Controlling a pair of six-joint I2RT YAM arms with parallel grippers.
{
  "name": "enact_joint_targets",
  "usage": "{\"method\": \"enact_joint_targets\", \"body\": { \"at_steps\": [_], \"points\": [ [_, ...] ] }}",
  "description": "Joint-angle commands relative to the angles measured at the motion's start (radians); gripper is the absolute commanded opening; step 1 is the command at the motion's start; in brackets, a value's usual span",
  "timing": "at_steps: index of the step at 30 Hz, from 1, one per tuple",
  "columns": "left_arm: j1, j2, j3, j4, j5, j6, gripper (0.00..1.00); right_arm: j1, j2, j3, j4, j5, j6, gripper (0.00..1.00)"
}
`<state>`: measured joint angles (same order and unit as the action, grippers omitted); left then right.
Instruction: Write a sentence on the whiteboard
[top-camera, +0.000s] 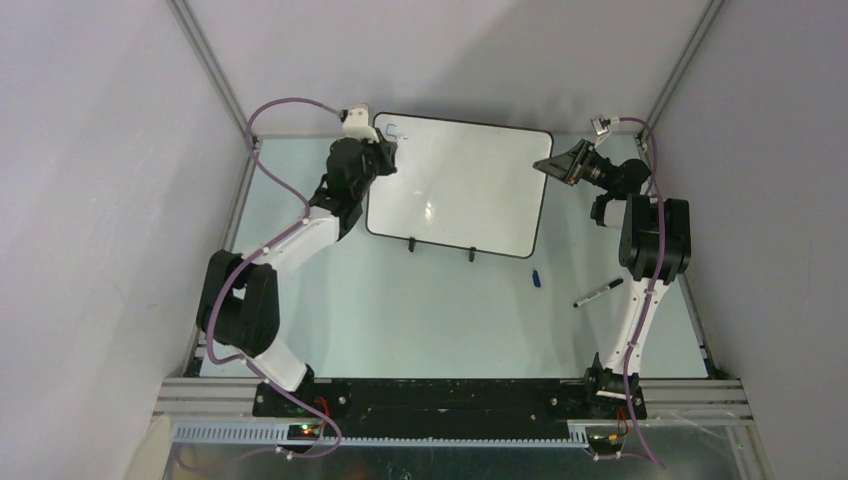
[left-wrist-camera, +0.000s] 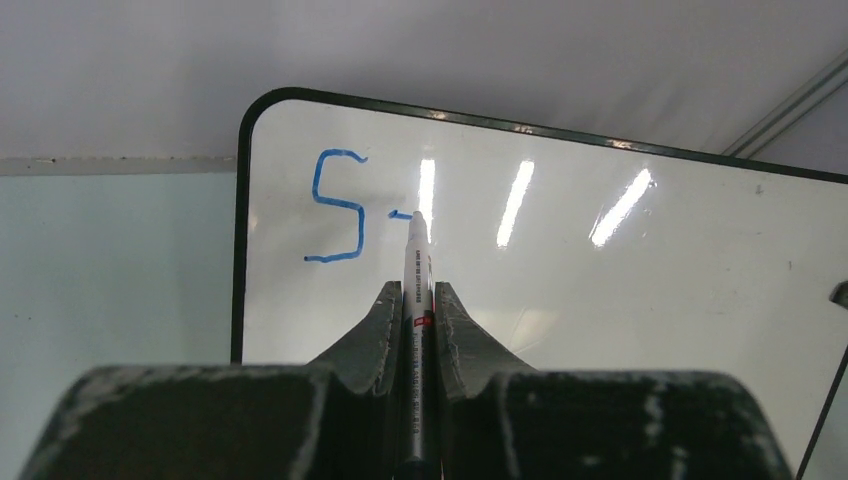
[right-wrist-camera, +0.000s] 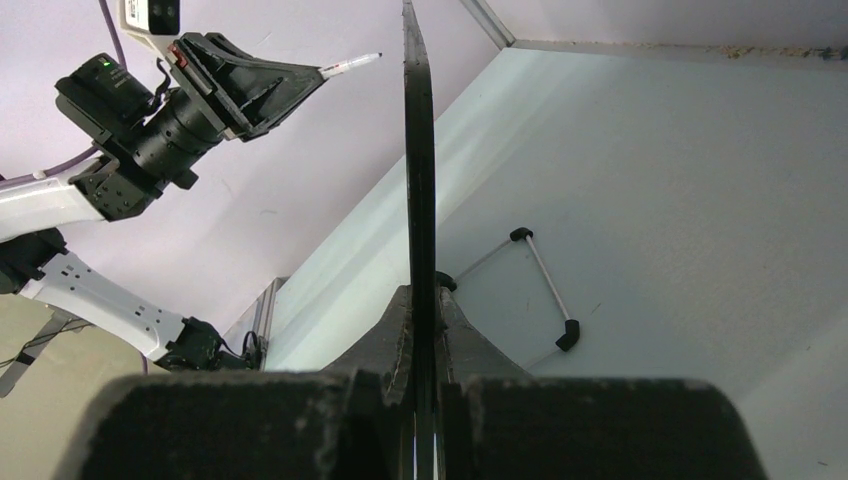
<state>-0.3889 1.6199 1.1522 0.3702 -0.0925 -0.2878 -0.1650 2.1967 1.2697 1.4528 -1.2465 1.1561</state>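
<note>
The whiteboard stands tilted at the back of the table, resting on two small black feet. Of the sentence, a blue "S" and a short dash beside it show near the board's top left corner. My left gripper is shut on a white marker, and the marker's tip rests on the board at the dash. My right gripper is shut on the whiteboard's right rim, seen edge-on. In the top view the left gripper is at the board's upper left and the right gripper at its upper right.
A blue marker cap and a black marker lie on the table, right of the board's front. Grey walls and aluminium rails close in the table's back and sides. The left arm shows in the right wrist view.
</note>
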Motion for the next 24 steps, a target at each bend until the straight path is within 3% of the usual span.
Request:
{"method": "enact_joint_targets", "body": {
  "at_steps": [1,24],
  "points": [
    [-0.004,-0.026,0.05,0.056,0.014,0.0,0.0,0.01,-0.06,-0.001,0.051,-0.038,0.01,0.0],
    [-0.004,0.072,0.178,-0.057,-0.012,0.019,0.0,0.01,-0.06,-0.001,0.053,-0.04,0.013,0.0]
  ]
}}
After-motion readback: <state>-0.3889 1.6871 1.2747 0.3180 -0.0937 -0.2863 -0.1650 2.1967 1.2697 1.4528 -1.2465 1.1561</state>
